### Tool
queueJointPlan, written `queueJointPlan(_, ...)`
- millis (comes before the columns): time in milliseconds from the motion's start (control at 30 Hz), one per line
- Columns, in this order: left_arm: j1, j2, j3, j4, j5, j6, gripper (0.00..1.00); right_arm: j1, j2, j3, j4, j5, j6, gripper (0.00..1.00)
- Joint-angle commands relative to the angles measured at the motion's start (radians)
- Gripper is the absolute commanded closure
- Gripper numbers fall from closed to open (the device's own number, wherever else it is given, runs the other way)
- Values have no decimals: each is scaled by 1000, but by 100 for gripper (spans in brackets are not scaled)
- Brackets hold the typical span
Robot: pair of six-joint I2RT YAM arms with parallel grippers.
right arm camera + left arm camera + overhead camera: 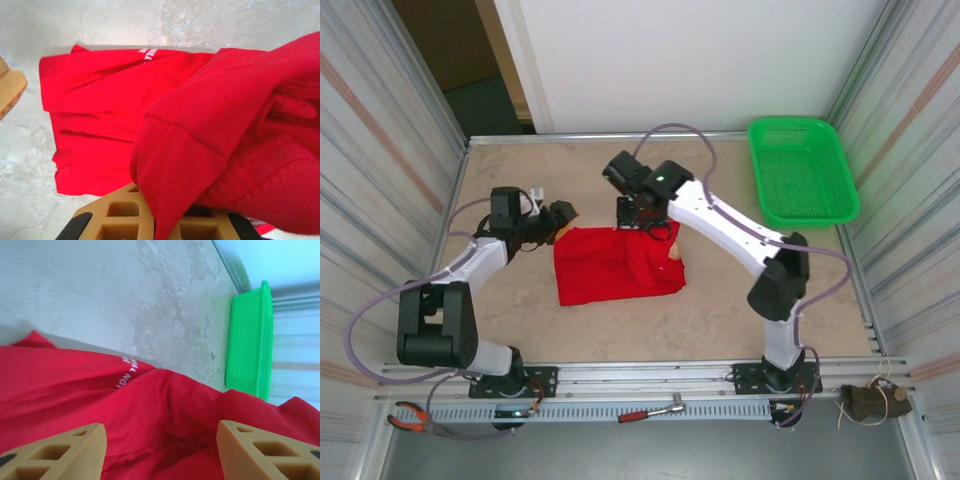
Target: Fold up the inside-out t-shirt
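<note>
Left arm (480, 258) and right arm (720, 222): glossy white shells between boxy black joint housings, on black base plates (515, 385). Lilac-grey cables (676, 126) looping from base to wrist. Green indicator light (661, 181) on the right wrist. Tan plastic fingers (60, 452), pierced with triangular and square windows, black-trimmed at the root.

Small white lettering (126, 374) stands on the red t-shirt (60, 395) beside a fold. In the left wrist view the letters "ILL NOT" can be read. In the right wrist view the print (146, 52) is too small to read.
</note>
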Motion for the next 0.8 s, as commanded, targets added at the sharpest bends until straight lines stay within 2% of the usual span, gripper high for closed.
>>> queueJointPlan(0,58,-55,-12,-35,45,44,39,52,102,125,-121,44,36,100)
queueJointPlan(200,177,-33,-27,-36,44,60,39,138,339,343,-112,-29,106,100)
queueJointPlan(233,194,-24,-28,-35,40,65,39,150,384,387,-92,-68,115,94)
queueJointPlan(300,230,1,-26,-36,36,70,39,169,459,478,-65,-137,119,56)
queueJointPlan(333,249,14,-22,-29,47,70,39,179,486,529,-62,-164,102,44)
queueJointPlan(400,273,32,-6,-37,55,75,39,192,477,576,-82,-155,61,27)
queueJointPlan(500,279,35,27,-79,55,104,39,161,326,454,-63,-150,-4,25)
queueJointPlan(633,239,-19,30,-121,47,112,39,83,36,66,78,-124,-46,25)
queueJointPlan(767,126,-113,-2,-177,11,116,39,-54,-197,-375,231,-151,-32,24)
